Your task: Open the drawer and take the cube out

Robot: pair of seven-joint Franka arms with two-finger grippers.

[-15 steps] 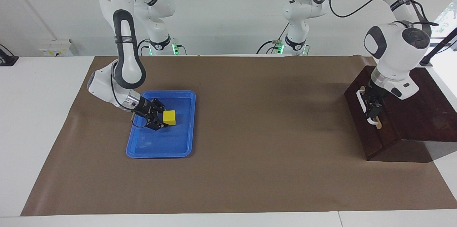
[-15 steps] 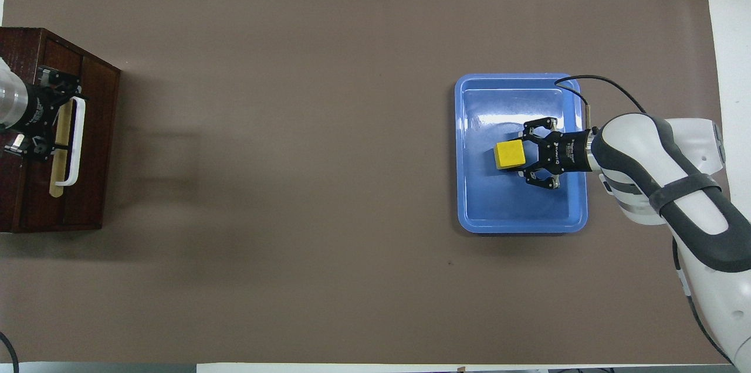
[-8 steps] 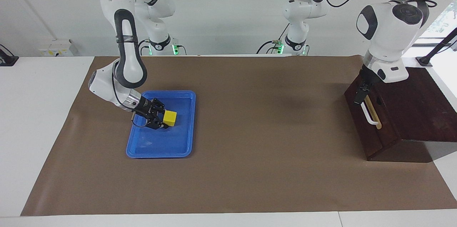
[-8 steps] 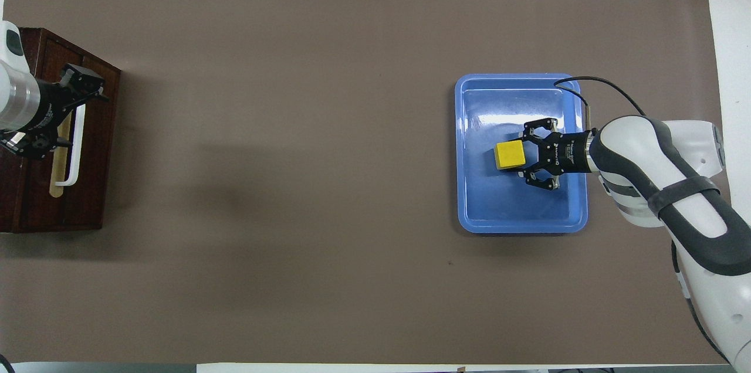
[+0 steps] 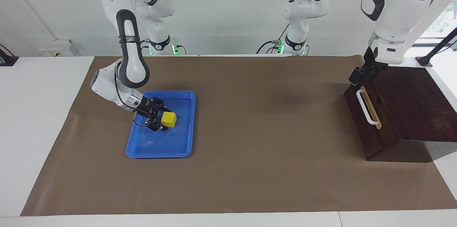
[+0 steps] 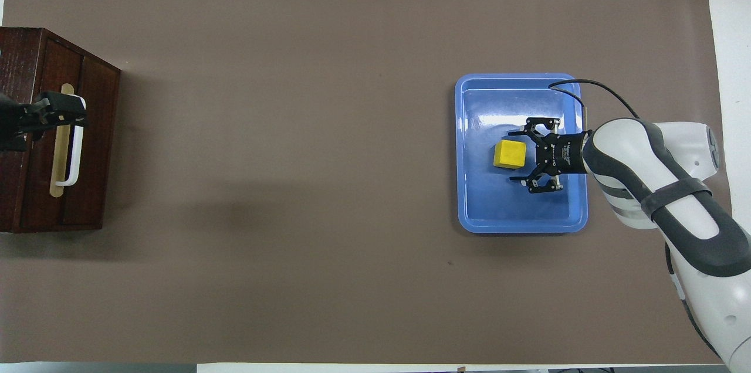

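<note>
**Two grippers, one cube already out in the tray**

Two arms are in play. The right gripper (image 5: 165,121) sits low in the blue tray (image 5: 185,141), fingers spread wide and not clamping anything; the cube (image 5: 169,119) rests on the tray floor just at its fingertips, and whether a finger touches it cannot be told. The tray lies on the brown surface (image 5: 271,141) toward the right arm's end.

The left gripper (image 5: 356,76) hangs above the white handle (image 5: 366,107), clear of the bar; I cannot tell how it is set. The drawer (image 5: 371,123) looks pushed in, its front flush with the dark cabinet (image 5: 417,105), toward the left arm's end and well apart from the tray.

Judged from how things lie, the cube is out of the drawer and the task looks close to done.

Handling: the cube appears light, rigid and flat-sided, probably foam or plastic, so it should not crush or roll. The best hold would be across two parallel side faces, about mid-height, with fingers square to them. A skewed pinch on a corner could twist it loose, and a nudge may slide it on the glossy tray.
</note>
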